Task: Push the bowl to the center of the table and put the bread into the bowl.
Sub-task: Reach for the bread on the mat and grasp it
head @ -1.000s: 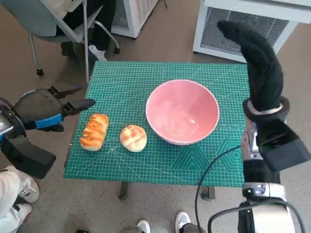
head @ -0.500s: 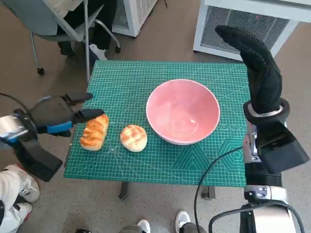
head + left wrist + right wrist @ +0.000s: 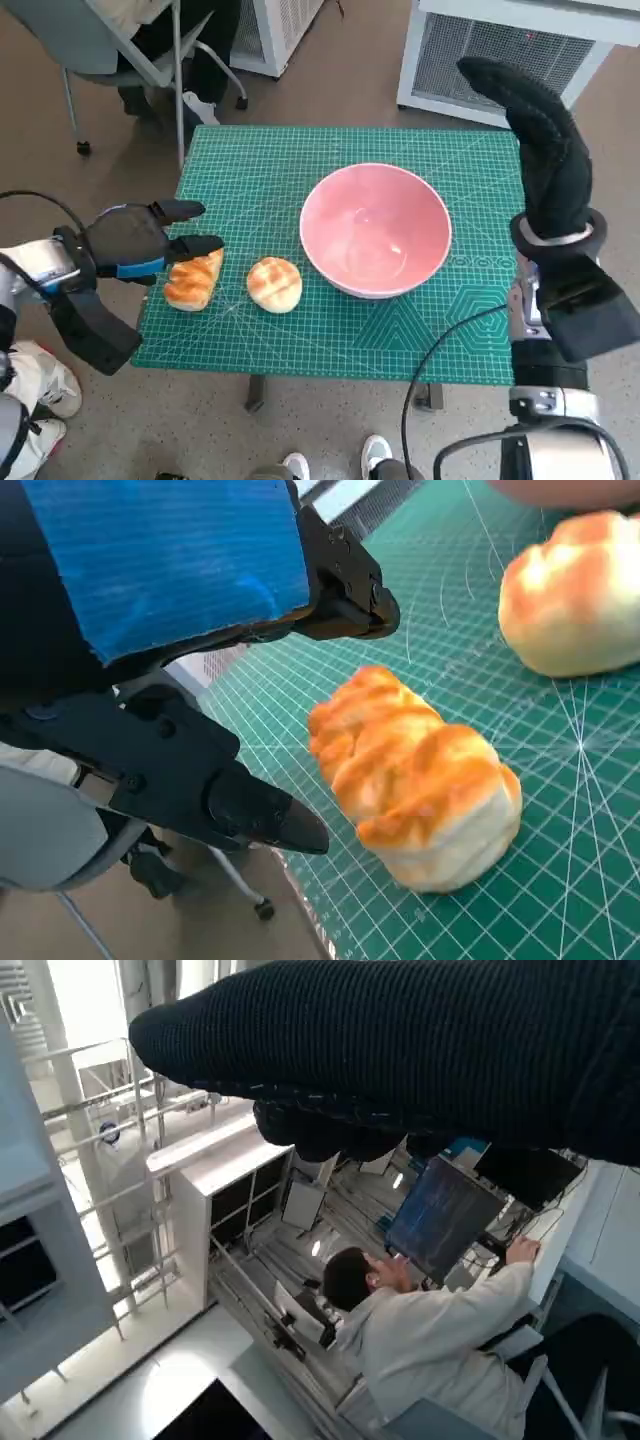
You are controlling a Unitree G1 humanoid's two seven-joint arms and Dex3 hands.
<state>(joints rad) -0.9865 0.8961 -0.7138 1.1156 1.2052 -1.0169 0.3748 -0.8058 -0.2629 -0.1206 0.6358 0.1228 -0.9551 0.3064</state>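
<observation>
Covering the small table, a green cutting mat (image 3: 300, 330) printed with white grid lines gives a flat, matte surface on which things slide easily. On it stands the pink bowl (image 3: 375, 230), round, smooth and glossy, a little toward the robot's right of the middle, so it seems nearly where the task wants it. The right hand (image 3: 540, 140), in its knitted black glove, is raised beyond the table's right edge, fingers bent and holding nothing. The left hand (image 3: 140, 245) reaches over the left edge, its hard black fingers (image 3: 250, 815) apart at one end of the long bread (image 3: 194, 279), probably to grasp it; no contact shows. A round bun (image 3: 274, 284) lies between this ridged, golden loaf and the bowl.
</observation>
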